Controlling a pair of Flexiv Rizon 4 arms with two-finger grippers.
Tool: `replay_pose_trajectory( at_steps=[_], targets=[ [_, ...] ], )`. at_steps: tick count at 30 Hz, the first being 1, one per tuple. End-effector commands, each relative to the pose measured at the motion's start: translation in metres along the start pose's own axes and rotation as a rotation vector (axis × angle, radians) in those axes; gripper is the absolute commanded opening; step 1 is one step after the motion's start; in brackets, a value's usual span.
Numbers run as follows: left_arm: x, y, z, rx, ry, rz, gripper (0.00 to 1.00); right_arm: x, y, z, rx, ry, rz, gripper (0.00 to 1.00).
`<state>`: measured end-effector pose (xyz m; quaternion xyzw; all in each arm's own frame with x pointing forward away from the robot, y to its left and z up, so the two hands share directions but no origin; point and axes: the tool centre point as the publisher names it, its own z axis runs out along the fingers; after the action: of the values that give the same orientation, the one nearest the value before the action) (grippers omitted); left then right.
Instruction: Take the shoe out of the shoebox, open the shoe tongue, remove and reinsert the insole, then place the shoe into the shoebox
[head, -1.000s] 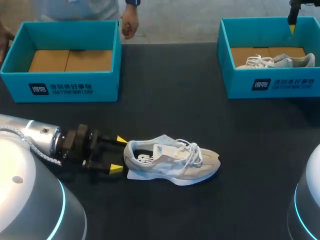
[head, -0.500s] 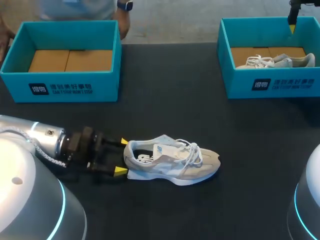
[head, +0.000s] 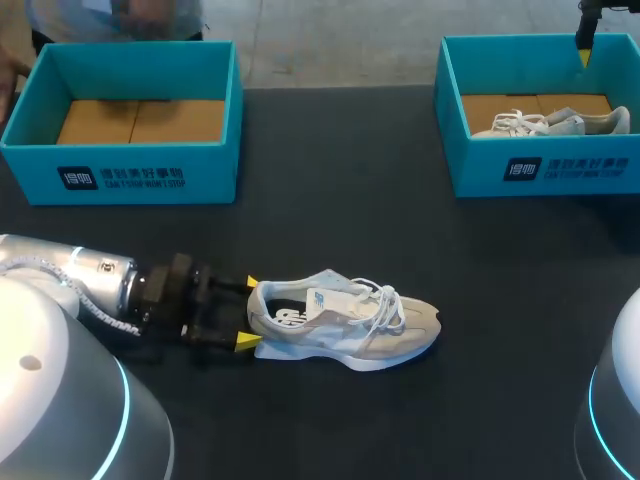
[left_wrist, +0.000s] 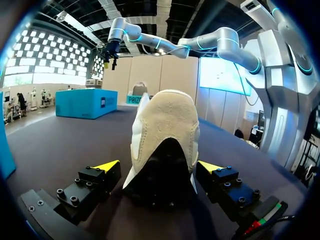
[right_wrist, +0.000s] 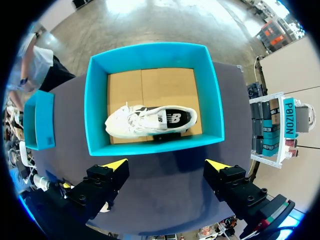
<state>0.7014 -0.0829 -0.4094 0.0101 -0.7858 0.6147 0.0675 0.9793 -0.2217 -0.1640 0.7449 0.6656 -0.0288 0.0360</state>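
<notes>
Left arm (head: 90, 285) enters head view from lower left, lying low, near horizontal; left jaws spread wide, pointing right. Right arm (left_wrist: 227, 46) raised at upper right corner; right jaws spread, pointing down.

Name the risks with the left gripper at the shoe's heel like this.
The left gripper is open with a finger on each side of the heel; if it presses forward before it shuts, the shoe may slide along the table rather than be gripped. The heel looks soft, so a squeeze may buckle it and give a weak hold. The loose laces could snag later.
</notes>
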Motion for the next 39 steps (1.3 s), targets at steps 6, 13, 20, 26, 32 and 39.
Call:
replay_pose_trajectory(
  at_steps=[6, 13, 20, 26, 32, 39],
  targets=[
    [0.001, 0.0, 0.008, 0.004, -0.003, -0.007, 1.0, 0.0, -0.001, 0.0, -0.001, -0.001, 0.001, 1.0],
    [0.002, 0.0, 0.014, 0.006, 0.005, -0.011, 1.0, 0.0, -0.001, 0.0, -0.001, -0.001, 0.001, 1.0],
    [0.005, 0.0, 0.02, 0.007, 0.02, -0.007, 1.0, 0.0, -0.001, 0.0, -0.001, -0.001, 0.001, 1.0],
    [0.008, 0.0, 0.025, 0.013, 0.023, -0.01, 1.0, 0.0, -0.001, 0.0, -0.001, -0.001, 0.001, 1.0],
    [0.008, 0.0, 0.029, 0.014, 0.024, -0.011, 1.0, 0.0, -0.001, 0.0, -0.001, -0.001, 0.001, 1.0],
    [0.009, -0.002, 0.036, 0.017, 0.03, -0.003, 1.0, 0.0, -0.001, 0.0, -0.001, -0.001, 0.001, 1.0]
  ],
)
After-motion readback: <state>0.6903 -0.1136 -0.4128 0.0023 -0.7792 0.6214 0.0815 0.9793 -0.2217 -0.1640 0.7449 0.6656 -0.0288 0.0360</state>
